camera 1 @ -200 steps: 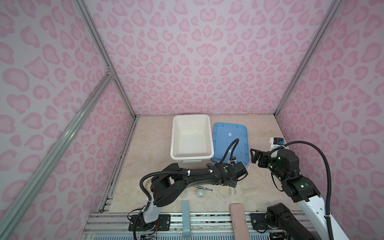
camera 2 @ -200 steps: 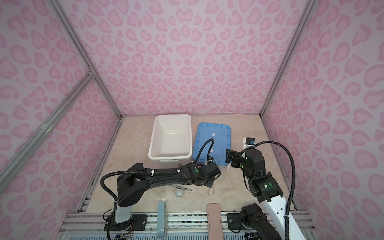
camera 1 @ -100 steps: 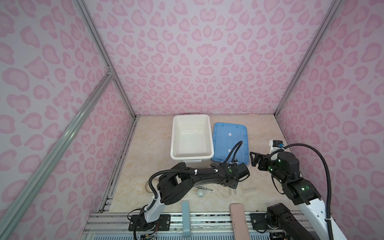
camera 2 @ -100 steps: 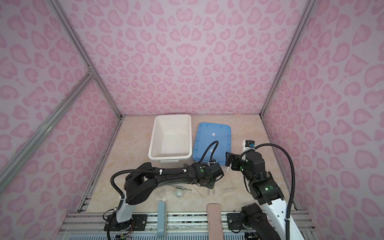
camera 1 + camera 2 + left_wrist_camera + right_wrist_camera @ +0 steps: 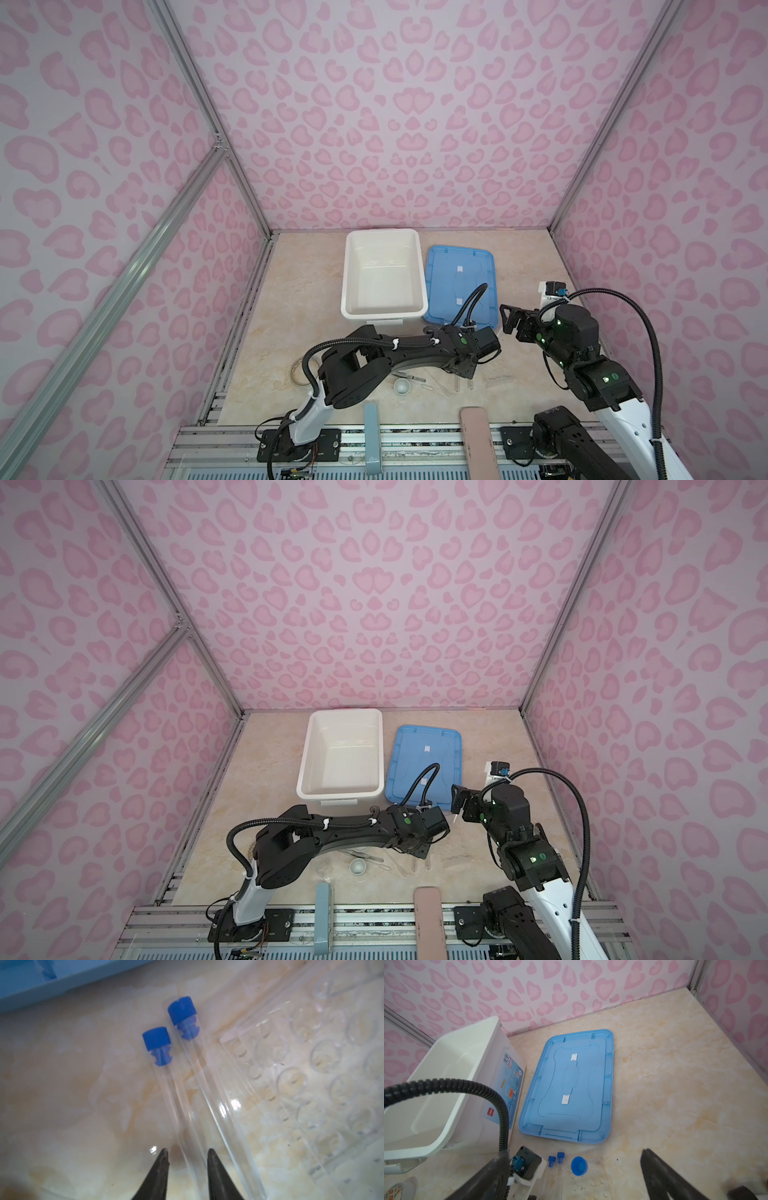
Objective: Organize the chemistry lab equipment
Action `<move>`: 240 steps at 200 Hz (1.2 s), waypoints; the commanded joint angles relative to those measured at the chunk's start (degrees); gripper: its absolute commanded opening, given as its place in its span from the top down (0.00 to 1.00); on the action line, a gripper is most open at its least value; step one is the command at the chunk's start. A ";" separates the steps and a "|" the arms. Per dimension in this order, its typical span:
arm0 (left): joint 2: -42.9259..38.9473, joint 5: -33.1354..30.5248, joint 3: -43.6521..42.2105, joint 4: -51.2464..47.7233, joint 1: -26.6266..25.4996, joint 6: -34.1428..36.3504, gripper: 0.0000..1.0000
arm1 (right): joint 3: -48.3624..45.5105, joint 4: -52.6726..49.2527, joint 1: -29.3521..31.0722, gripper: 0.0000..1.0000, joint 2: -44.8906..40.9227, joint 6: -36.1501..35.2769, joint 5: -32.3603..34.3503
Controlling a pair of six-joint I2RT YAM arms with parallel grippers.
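The step in hand looks like picking up 1 of the 2 capped tubes. The left gripper (image 5: pixel 187 1156) is down at the table (image 5: pixel 299 299), its jaws a little apart and set on either side of the nearer tube (image 5: pixel 171 1093), well below its blue cap. One tip seems to touch the tube and a gap shows at the other, so nothing is clamped yet. The second tube (image 5: pixel 214 1101) lies just beside the first, and a clear tray of round wells (image 5: pixel 311 1076) lies beyond that. Both tubes lie flat near the front edge of the blue lid (image 5: pixel 571 1088). The white tub (image 5: pixel 382 274) stands open next to the lid.

The right gripper (image 5: pixel 513 322) hangs over the table with its jaws wide apart, holding nothing.

Next, I judge, the left jaws need to shut gently on this 1 tube without nudging its neighbour. It is smooth and round and could roll or slip. Then lift it level and carry it to the tub.
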 commanded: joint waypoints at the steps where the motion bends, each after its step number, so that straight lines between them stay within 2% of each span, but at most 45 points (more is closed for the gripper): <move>1: 0.66 -0.07 0.34 -1.16 0.15 -1.29 0.68 | -0.59 0.82 -0.03 0.02 0.09 0.09 0.07; 102: -0.61 1.16 -3.06 1.32 1.50 -2.78 0.77 | -1.01 1.59 -0.09 0.02 0.57 0.49 -0.13; 143: -3.34 1.69 -5.77 5.23 2.59 -3.50 0.80 | -0.63 1.76 -0.06 0.02 1.38 0.25 -0.71; 190: -7.66 -0.73 -8.27 9.82 3.31 -2.61 0.80 | 1.00 1.52 -0.17 0.02 2.37 0.22 -2.35; 214: -12.17 -2.23 -12.04 15.90 3.22 -0.08 0.80 | 2.57 1.52 -1.47 0.05 3.96 0.78 -7.07; 240: -20.14 -4.61 -20.90 28.53 3.20 3.66 0.80 | 6.94 -0.61 -5.75 0.08 8.43 3.87 -20.66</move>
